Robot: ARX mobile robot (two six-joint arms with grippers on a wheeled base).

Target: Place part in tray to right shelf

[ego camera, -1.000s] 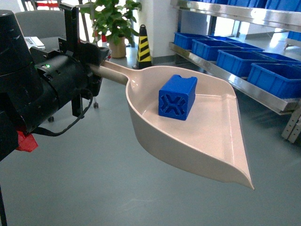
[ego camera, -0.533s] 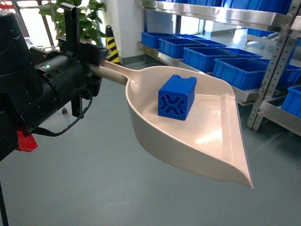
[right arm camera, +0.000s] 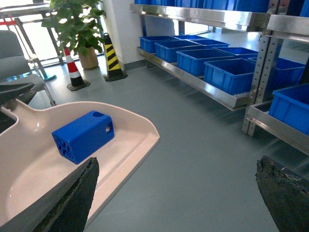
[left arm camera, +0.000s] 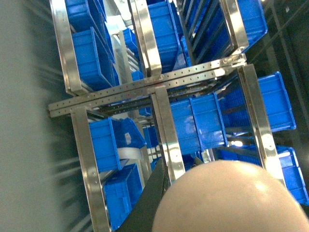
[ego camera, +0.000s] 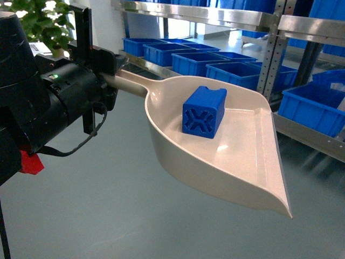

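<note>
The blue part (ego camera: 204, 112) lies inside the beige tray (ego camera: 253, 167), near its back wall, with its X-ribbed end facing me. My left gripper (ego camera: 111, 74) is shut on the tray's handle (ego camera: 129, 82) and holds the tray level above the floor. In the left wrist view the tray's beige underside (left arm camera: 231, 198) fills the bottom, beside one dark finger (left arm camera: 153, 198). In the right wrist view the part (right arm camera: 83, 136) and tray (right arm camera: 130, 145) sit to the left of my right gripper (right arm camera: 176, 193), which is open and empty. Which rack is the right shelf I cannot tell.
Steel racks (ego camera: 269, 21) holding blue crates (ego camera: 237, 73) run along the back and right, with an upright post (ego camera: 270, 54) close behind the tray. A plant (right arm camera: 79, 24) and striped cones (right arm camera: 113, 58) stand far left. Grey floor (ego camera: 108, 216) lies below.
The background has slid left across the head view: the cone has gone out of it and the plant partly so, and the racks and crates are nearer. Tray, part and left arm keep their pose.
</note>
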